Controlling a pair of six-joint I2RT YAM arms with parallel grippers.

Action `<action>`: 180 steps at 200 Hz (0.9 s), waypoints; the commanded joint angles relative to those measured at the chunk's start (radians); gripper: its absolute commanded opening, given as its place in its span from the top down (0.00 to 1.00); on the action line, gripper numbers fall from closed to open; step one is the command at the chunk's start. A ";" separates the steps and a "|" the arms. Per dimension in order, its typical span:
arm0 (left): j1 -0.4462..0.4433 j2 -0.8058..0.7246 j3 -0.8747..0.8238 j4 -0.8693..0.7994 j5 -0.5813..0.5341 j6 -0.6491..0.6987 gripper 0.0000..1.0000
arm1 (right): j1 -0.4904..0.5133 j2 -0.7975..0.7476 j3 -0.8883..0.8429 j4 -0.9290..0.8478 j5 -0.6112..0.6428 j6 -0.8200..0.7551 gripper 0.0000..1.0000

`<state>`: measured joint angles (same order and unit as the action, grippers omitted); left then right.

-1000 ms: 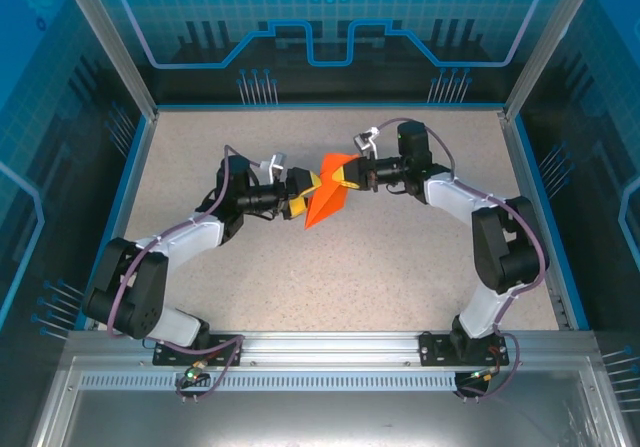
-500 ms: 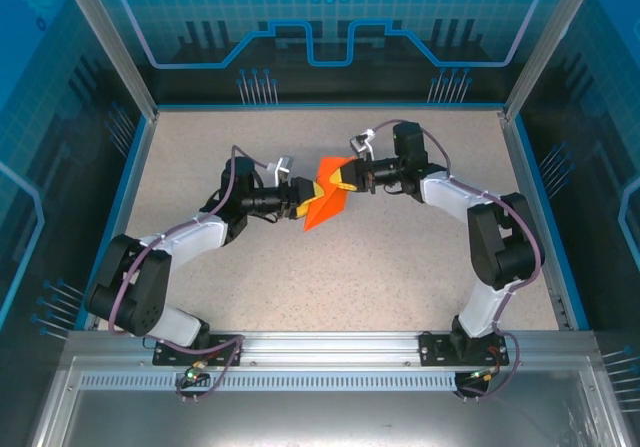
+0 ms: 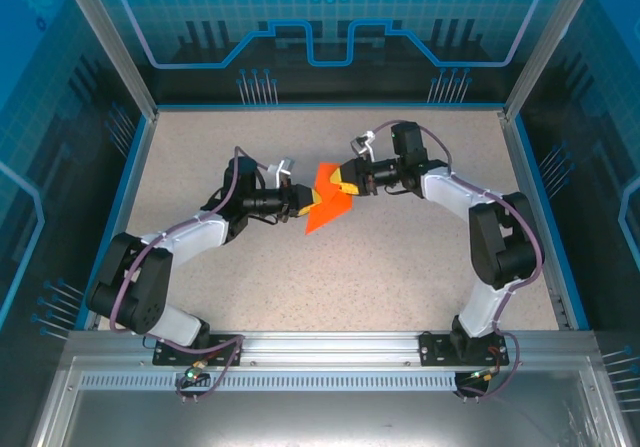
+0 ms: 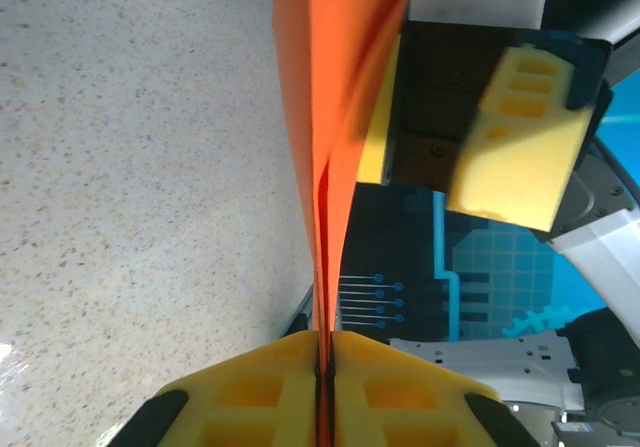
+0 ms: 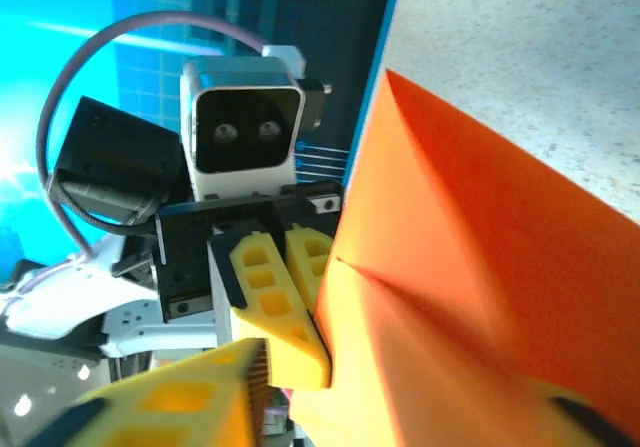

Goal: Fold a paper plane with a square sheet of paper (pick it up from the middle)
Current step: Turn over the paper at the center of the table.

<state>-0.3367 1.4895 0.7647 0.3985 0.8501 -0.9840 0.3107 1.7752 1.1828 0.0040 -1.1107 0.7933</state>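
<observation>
Jaws, left gripper: closed on the paper; both pads are pressed together with the folded layers between them.
Jaws, right gripper: parted; one pad lies against the paper's face and the other stands clear of it.
Risk, slip: only one narrow pinch holds the sheet. Thin paper can pivot or droop about that pinch and lose its alignment.
Risk, drag: the right pad touching the face could pull the paper with it, skewing the crease or peeling the layers apart.
Risk, tear: any pull by the arms in opposite directions would load the edge at the left pads.
Paper, location: mid-table, between the two grippers, standing on edge as a creased wedge. Whether its lower tip touches the table cannot be told.
Paper, relative to jaws: one edge sits inside the left pinch. The body runs away from it and passes into the right gripper's open gap.
</observation>
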 commanded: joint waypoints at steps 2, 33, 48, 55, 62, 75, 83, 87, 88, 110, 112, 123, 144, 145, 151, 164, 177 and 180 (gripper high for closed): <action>-0.004 -0.040 0.063 -0.240 -0.094 0.152 0.90 | -0.059 -0.091 0.005 -0.192 0.124 -0.109 0.49; -0.019 -0.096 0.191 -0.689 -0.459 0.350 0.89 | -0.097 -0.216 -0.041 -0.332 0.387 -0.199 0.33; -0.050 -0.096 0.265 -0.897 -0.699 0.387 0.89 | -0.095 -0.270 -0.073 -0.344 0.488 -0.209 0.25; -0.071 -0.089 0.304 -0.974 -0.802 0.396 0.89 | -0.094 -0.293 -0.091 -0.345 0.528 -0.209 0.21; -0.092 -0.079 0.340 -1.038 -0.907 0.396 0.89 | -0.093 -0.313 -0.105 -0.344 0.570 -0.209 0.19; -0.145 -0.045 0.407 -1.153 -1.087 0.385 0.89 | -0.087 -0.345 -0.131 -0.347 0.645 -0.210 0.16; -0.177 -0.012 0.456 -1.225 -1.206 0.362 0.89 | -0.086 -0.360 -0.143 -0.351 0.675 -0.209 0.15; -0.191 0.007 0.479 -1.258 -1.248 0.353 0.89 | -0.084 -0.366 -0.147 -0.352 0.688 -0.209 0.16; -0.194 0.012 0.484 -1.265 -1.258 0.351 0.89 | -0.084 -0.367 -0.148 -0.353 0.695 -0.208 0.16; -0.250 0.148 0.602 -1.427 -1.438 0.279 0.89 | -0.075 -0.388 -0.169 -0.357 0.752 -0.209 0.15; -0.254 0.164 0.616 -1.446 -1.454 0.269 0.89 | -0.075 -0.389 -0.171 -0.357 0.756 -0.209 0.15; -0.269 0.237 0.670 -1.515 -1.504 0.231 0.88 | -0.071 -0.396 -0.179 -0.358 0.769 -0.209 0.16; -0.296 0.356 0.744 -1.566 -1.538 0.193 0.87 | -0.062 -0.406 -0.191 -0.364 0.796 -0.207 0.16; -0.297 0.361 0.747 -1.565 -1.536 0.192 0.87 | -0.062 -0.406 -0.192 -0.363 0.798 -0.207 0.16; -0.302 0.386 0.764 -1.558 -1.523 0.192 0.86 | -0.059 -0.409 -0.197 -0.361 0.802 -0.206 0.16; -0.313 0.434 0.792 -1.524 -1.477 0.196 0.85 | -0.051 -0.412 -0.207 -0.358 0.814 -0.203 0.16; -0.320 0.468 0.809 -1.463 -1.396 0.211 0.82 | -0.042 -0.411 -0.213 -0.357 0.825 -0.201 0.16; -0.319 0.472 0.811 -1.444 -1.364 0.217 0.80 | -0.040 -0.410 -0.215 -0.357 0.828 -0.200 0.16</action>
<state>-0.6376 1.9278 1.5173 -1.0504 -0.5713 -0.7567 0.2440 1.3880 0.9844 -0.3397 -0.3309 0.6010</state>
